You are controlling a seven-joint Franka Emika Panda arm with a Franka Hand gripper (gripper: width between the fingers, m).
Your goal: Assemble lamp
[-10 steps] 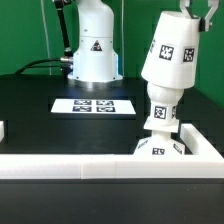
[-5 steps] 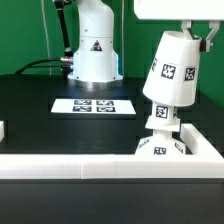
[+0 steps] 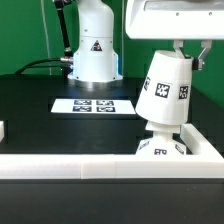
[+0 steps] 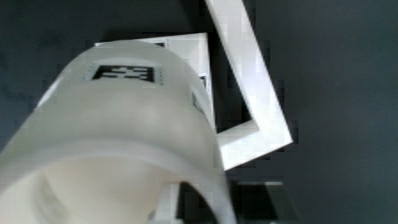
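We have the shade (image 3: pixel 165 88) hanging tilted from the tool (image 3: pixel 186 47), whose fingers meet its narrow upper end just under the big white wrist housing; from the way the shade hangs off the counter (image 3: pixel 40 100) we judge the tool to be clenched on it, though the fingertips themselves are mostly hidden. Directly below the tool, the shade's wide lower rim reaches down over the bulb (image 3: pixel 160 126), so only a small part of the bulb shows beneath it, and below that sits the base (image 3: pixel 160 148), tucked against the inside corner of the white border (image 3: pixel 100 166). In the wrist view the shade (image 4: pixel 125 140) fills much of the left half of the picture, with the border (image 4: pixel 249 70) running past beyond it, and the bulb is not visible there. As we read it, the bulb is already standing on the base, so the first joining looks done, and the shade is partly over the bulb but leaning and not yet seated. What remains, we think, is to straighten the shade, lower it fully and let go. The marker board (image 3: pixel 93 105) lies well away from the tool, flat on the counter.
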